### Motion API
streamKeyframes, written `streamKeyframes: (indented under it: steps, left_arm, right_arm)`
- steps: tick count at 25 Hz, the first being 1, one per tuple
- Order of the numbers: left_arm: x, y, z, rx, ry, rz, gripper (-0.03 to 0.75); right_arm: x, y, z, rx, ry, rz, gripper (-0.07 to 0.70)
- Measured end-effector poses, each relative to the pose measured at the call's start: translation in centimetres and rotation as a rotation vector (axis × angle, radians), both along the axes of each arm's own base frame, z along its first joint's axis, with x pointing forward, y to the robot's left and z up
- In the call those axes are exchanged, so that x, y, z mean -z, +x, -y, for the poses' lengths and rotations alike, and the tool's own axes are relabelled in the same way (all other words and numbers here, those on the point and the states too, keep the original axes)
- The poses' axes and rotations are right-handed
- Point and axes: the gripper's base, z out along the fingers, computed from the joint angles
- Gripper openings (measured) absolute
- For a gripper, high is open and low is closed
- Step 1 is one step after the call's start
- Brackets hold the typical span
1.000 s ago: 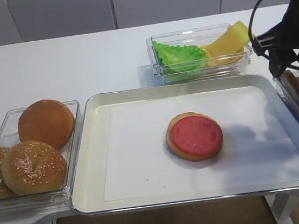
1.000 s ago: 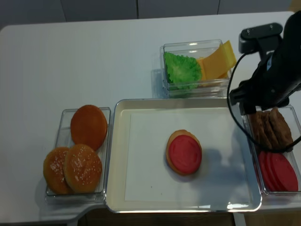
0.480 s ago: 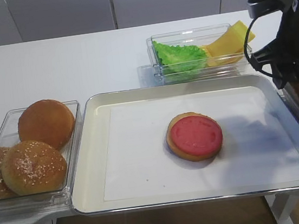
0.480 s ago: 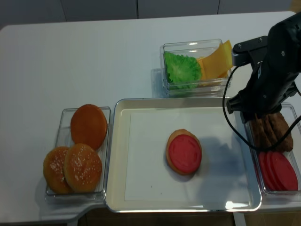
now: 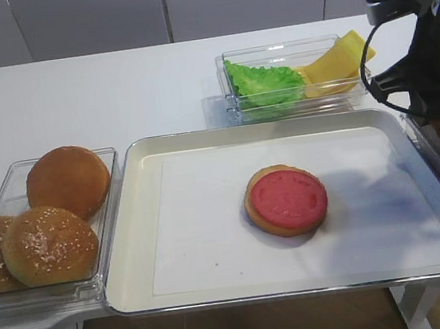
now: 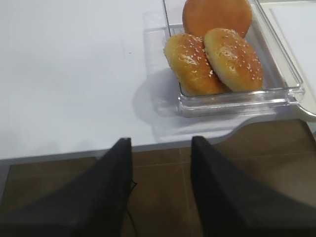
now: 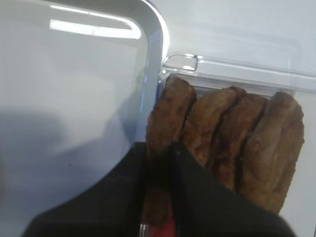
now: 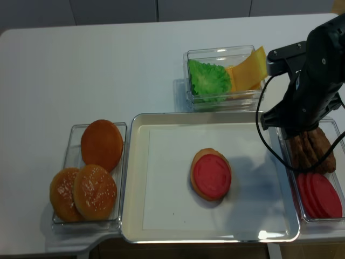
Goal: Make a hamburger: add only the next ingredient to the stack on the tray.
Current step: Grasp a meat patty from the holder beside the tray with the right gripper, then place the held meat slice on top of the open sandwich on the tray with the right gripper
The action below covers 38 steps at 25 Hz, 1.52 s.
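The stack (image 8: 211, 174), a tan bun base topped by a red disc, lies at the middle of the tray (image 8: 135, 216). Dark brown meat patties (image 8: 311, 147) stand on edge in a clear container just right of the tray. In the right wrist view my right gripper (image 7: 158, 148) is shut on the leftmost patty (image 7: 170, 111), one black finger on each face. In the overhead views the arm (image 8: 310, 81) hides the jaws. My left gripper (image 6: 161, 140) hangs open past the table's front edge, over the floor, nothing between its fingers.
A clear container of domed sesame buns (image 8: 94, 172) sits left of the tray. Lettuce and cheese fill a container (image 8: 223, 78) behind it. Red slices (image 8: 319, 195) lie in front of the patties in the right container. The tray's rim (image 7: 153, 74) runs close beside the gripped patty.
My right arm has shifted left and lowered into the patty container. Its jaws have closed from open onto the leftmost patty. The left gripper has not moved.
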Motion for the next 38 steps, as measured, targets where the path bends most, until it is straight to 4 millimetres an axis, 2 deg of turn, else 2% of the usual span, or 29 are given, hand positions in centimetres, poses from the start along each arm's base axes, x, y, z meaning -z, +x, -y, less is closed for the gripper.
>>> streamKeyframes:
  steps: [6,10,20,24,31,38]
  left_arm:
    - [0.0,0.0,0.0,0.0,0.0,0.0,0.299]
    - [0.0,0.0,0.0,0.0,0.0,0.0,0.299]
    - [0.0,0.0,0.0,0.0,0.0,0.0,0.299]
    - [0.0,0.0,0.0,0.0,0.0,0.0,0.299]
    - [0.0,0.0,0.0,0.0,0.0,0.0,0.299]
    - [0.0,0.0,0.0,0.0,0.0,0.0,0.299]
  right_arm:
    - [-0.1,0.0,0.0,0.011,0.003,0.001,0.11]
    - [-1.2,-0.4,0.0,0.026,0.02,0.016,0.109]
    - [-8.3,-2.3,0.0,0.04,0.13,0.184,0.107]
    - [-10.0,-3.6,-1.4,-0.02,0.149,0.231,0.107]
    - [-9.7,-5.4,-6.3,-0.157,0.127,0.228,0.106]
    - [-6.3,-5.3,-11.0,-0.265,0.074,0.139,0.106]
